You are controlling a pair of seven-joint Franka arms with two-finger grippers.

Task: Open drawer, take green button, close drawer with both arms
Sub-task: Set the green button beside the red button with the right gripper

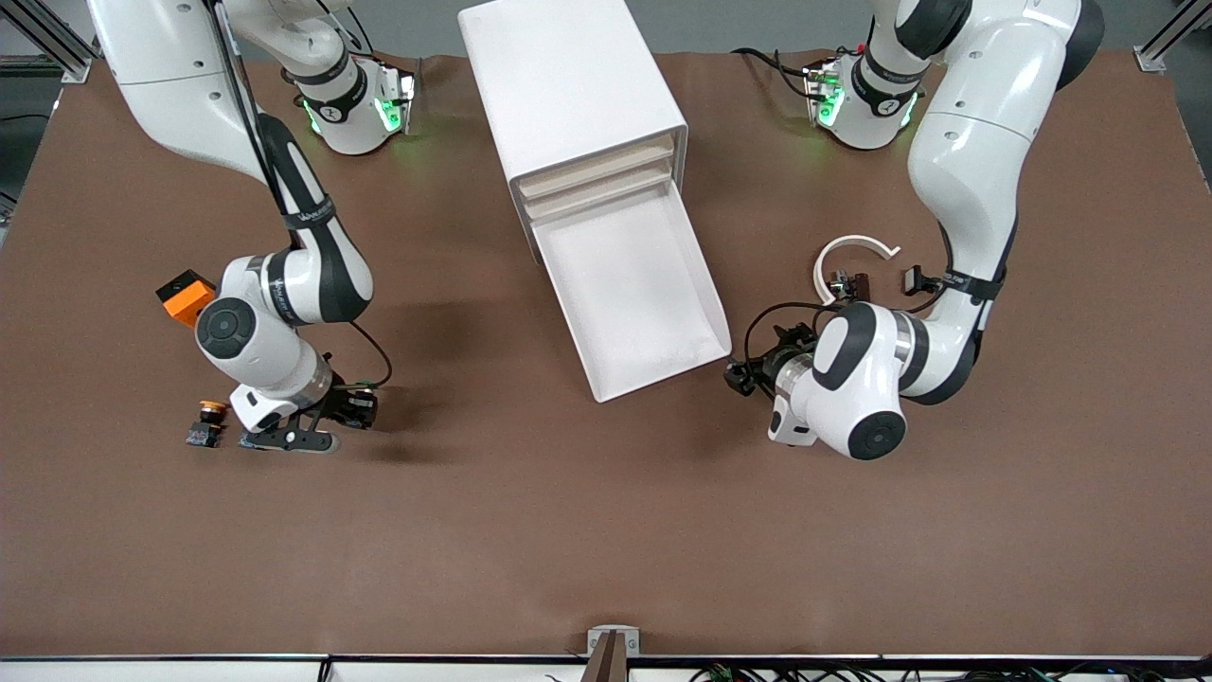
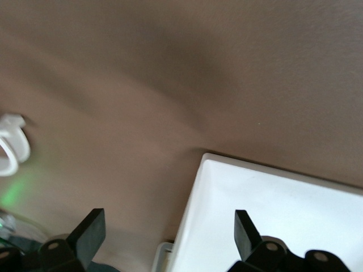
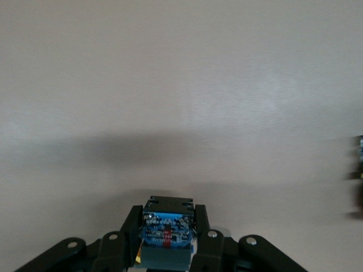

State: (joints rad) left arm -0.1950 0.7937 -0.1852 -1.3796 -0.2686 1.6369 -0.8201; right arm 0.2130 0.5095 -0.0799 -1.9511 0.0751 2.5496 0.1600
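Your drawer (image 1: 632, 284) stands pulled well out of the white cabinet (image 1: 568, 85), its long shallow tray slanting toward the front camera, and the tray's floor shows bare white. Above it in the cabinet you can see two cream-fronted drawers (image 1: 597, 180) pushed in.

Your right claw (image 1: 284, 440) is low over the brown worktop (image 1: 568, 530) toward the right arm's end, and its fingers are pressed onto a small button (image 3: 166, 235): in the right wrist view you see a dark block with a blue board face pinched between them. You cannot tell the colour of its cap from any view. Just beside that claw, on the worktop, sits another button with an orange-yellow cap (image 1: 208, 421). An orange and black block (image 1: 187, 296) lies farther from the front camera, close by the right arm's elbow.

Your left claw (image 2: 170, 238) is spread wide, hanging by the drawer's front corner toward the left arm's end; the left wrist view shows one finger over the tray's edge and the other over bare worktop. A white curved ring piece (image 1: 847, 260) lies near the left arm.
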